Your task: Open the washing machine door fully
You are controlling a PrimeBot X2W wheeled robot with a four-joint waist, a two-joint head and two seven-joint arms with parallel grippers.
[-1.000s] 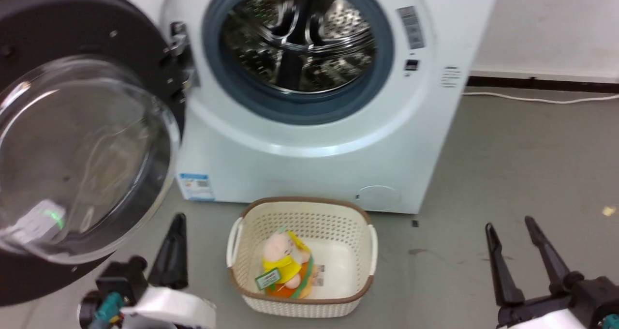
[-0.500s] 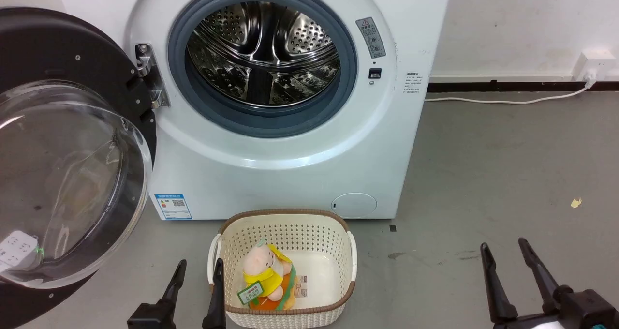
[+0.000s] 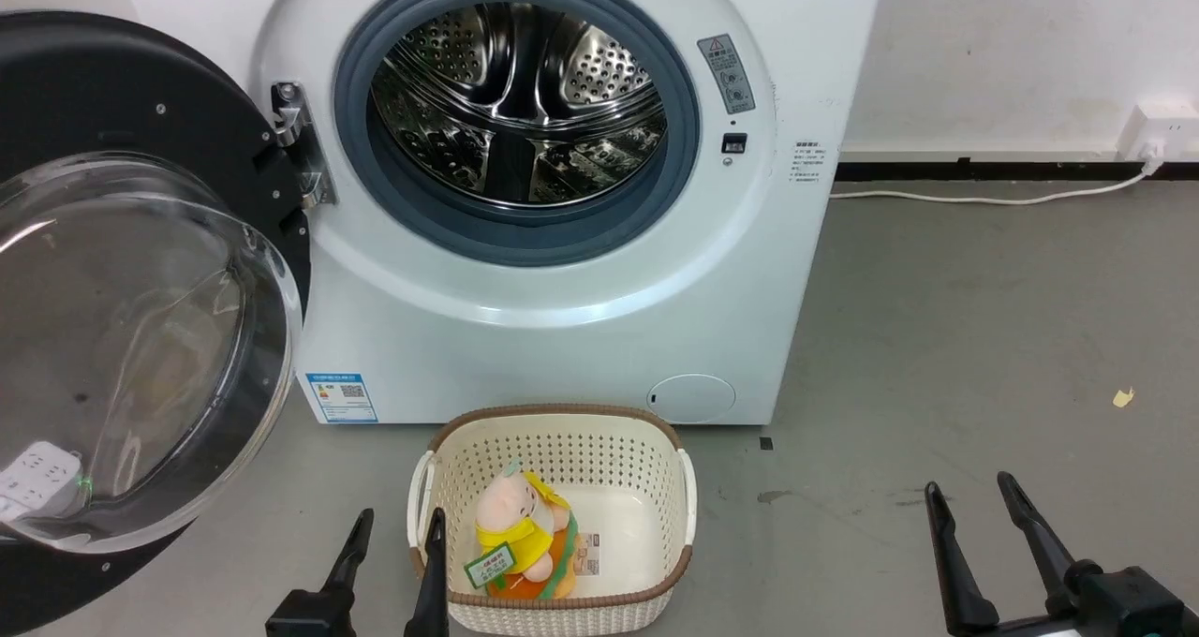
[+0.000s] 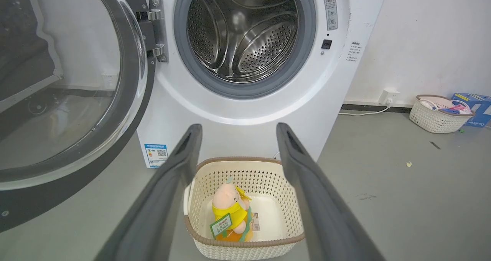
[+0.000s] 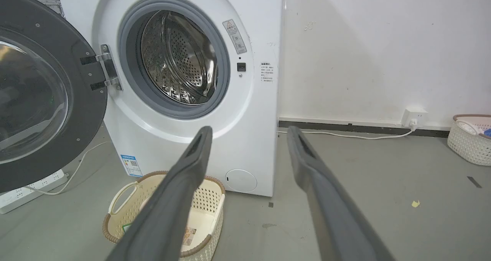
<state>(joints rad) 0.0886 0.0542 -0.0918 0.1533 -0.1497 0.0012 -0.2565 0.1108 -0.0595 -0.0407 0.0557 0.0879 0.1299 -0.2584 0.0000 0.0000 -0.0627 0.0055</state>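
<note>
Plush toy (image 3: 518, 532) in cream basket (image 3: 599, 454) before washing machine (image 3: 562, 337); left fingers (image 3: 348, 557) apart, right fingers (image 3: 946, 553) apart.

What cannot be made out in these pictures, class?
- washing machine door: left side cut off by the head view's edge.
- washing machine: top cut off by each view's upper edge.
- warning sticker: print too small, head view.
- basket contents: mostly hidden behind right tool, right wrist view.
</note>
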